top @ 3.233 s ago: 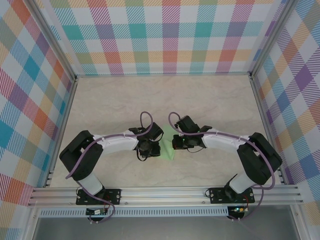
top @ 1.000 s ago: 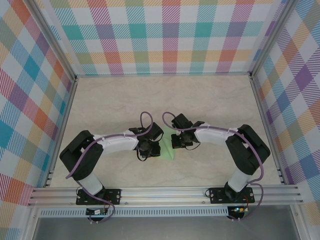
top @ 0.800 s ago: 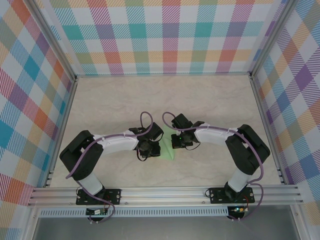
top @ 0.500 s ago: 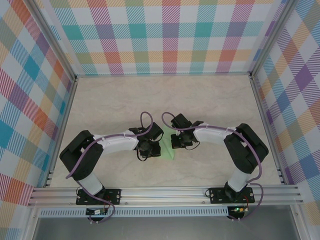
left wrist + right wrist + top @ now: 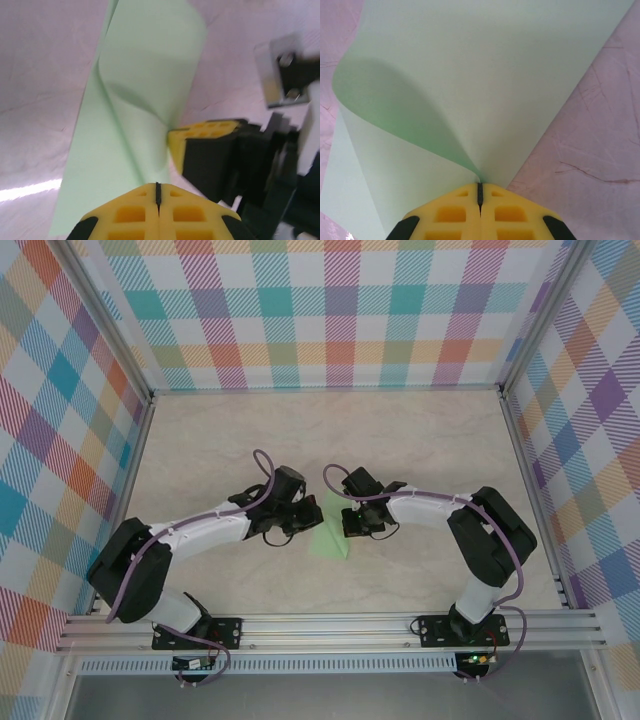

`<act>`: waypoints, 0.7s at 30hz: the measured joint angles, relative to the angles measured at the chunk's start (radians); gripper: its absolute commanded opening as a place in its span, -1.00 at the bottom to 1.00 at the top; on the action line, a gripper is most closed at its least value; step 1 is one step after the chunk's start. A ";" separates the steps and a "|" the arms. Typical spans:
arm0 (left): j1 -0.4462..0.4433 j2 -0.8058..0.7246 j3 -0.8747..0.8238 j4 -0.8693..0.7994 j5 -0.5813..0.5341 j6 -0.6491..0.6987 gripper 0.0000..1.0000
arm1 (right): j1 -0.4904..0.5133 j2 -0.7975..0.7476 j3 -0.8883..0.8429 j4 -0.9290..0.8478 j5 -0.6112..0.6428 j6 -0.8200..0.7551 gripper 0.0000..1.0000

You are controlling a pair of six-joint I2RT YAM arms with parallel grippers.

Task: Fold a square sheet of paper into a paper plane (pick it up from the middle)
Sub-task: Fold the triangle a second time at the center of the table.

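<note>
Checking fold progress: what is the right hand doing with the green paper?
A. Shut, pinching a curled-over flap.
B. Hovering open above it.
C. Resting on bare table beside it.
A: the right hand is shut just where the curled flap of the green paper runs into it.

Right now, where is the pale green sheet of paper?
In the top view, the green paper sheet lies near the table centre, between the left gripper and the right gripper, which pinches its raised flap.
</note>
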 measured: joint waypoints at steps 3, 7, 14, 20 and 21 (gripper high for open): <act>0.017 0.048 -0.015 0.097 0.041 -0.050 -1.00 | 0.000 0.000 0.000 0.000 0.000 0.000 -0.92; 0.018 0.108 -0.020 0.184 0.080 -0.099 -1.00 | 0.000 0.000 0.000 0.000 0.000 0.000 -0.92; 0.018 0.142 -0.025 0.259 0.110 -0.127 -1.00 | 0.000 0.000 -0.002 0.001 0.000 0.000 -0.92; 0.018 0.186 -0.034 0.299 0.132 -0.137 -1.00 | 0.000 0.000 -0.002 0.002 0.001 0.000 -0.92; 0.018 0.189 -0.036 0.299 0.132 -0.137 -1.00 | 0.000 0.000 -0.002 0.002 0.001 0.000 -0.92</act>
